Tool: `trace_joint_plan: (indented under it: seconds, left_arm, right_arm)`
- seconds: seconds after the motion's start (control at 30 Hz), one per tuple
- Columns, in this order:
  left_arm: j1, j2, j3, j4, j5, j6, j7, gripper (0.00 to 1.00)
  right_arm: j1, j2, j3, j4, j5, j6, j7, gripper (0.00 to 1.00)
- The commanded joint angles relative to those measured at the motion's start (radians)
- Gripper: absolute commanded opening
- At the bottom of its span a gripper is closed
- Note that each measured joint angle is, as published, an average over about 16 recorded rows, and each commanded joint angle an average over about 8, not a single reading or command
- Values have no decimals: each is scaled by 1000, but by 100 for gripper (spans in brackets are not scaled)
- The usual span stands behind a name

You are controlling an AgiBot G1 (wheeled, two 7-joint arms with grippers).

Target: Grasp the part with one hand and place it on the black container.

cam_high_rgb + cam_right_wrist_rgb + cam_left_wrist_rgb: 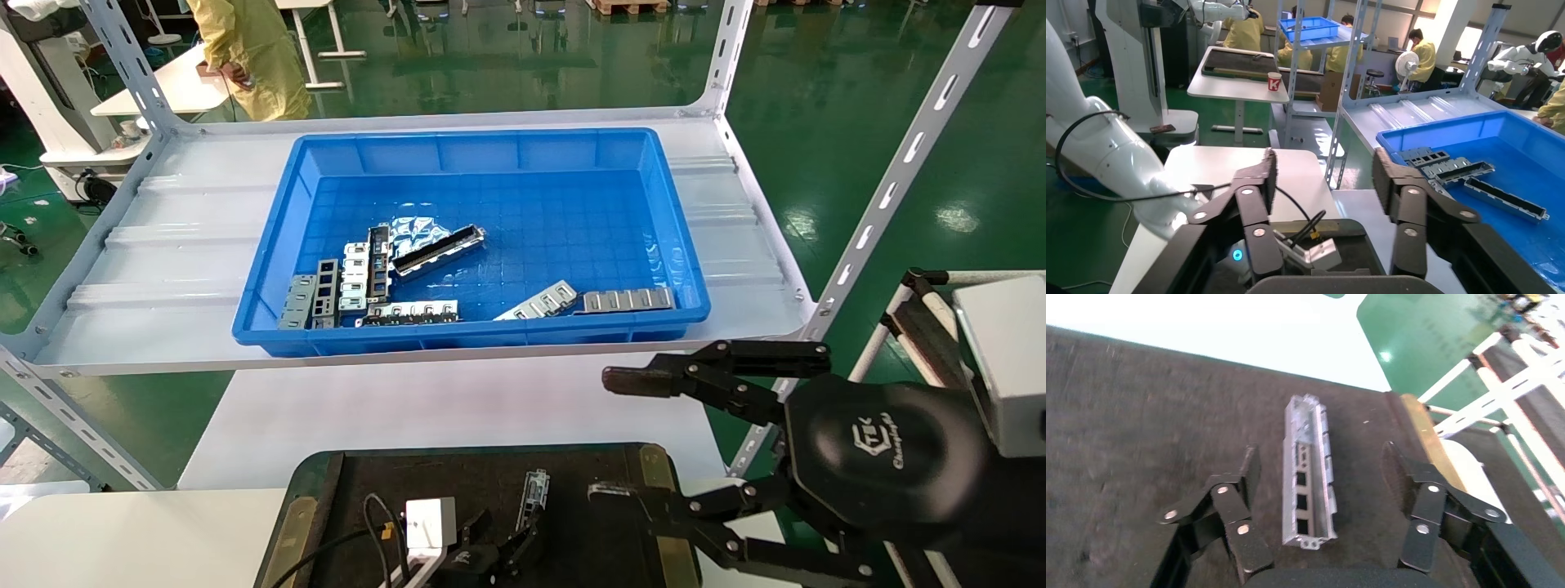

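The part (pixel 1308 471), a slim silver-grey metal channel with square holes along its floor, lies flat on the black container's mat (pixel 1138 416). My left gripper (pixel 1320 456) is open just above the mat, its fingers on either side of the part and clear of it. In the head view the part (pixel 533 490) lies near the middle of the black container (pixel 458 482), with the left gripper (pixel 498 547) at the bottom edge. My right gripper (pixel 609 434) is open and empty above the container's right edge; the right wrist view shows its jaws (pixel 1324 159) spread wide.
A blue bin (pixel 490 137) on the grey shelf holds several more metal parts, among them a dark-slotted channel bar (pixel 437 249). Slotted shelf uprights (pixel 899 171) stand at the right. A white table (pixel 409 408) lies below the shelf. A person in yellow (pixel 253 49) stands far back.
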Motion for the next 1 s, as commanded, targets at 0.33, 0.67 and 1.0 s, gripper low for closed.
trace_joint_plan:
  seconds: [0.33,0.67,1.0]
  left_arm:
    - [-5,-175,-28,-60,0,256,5,100]
    - [17,-291,-122,-48,6,526,101,100]
    - [30,-382,-185,-25,-10,724,196,100]
  right_arm:
    - [0,0,0,0,0,0,0,100]
    - [0,0,-1,0,0,0,0,100]
    - [0,0,-1,0,1,0,0,100]
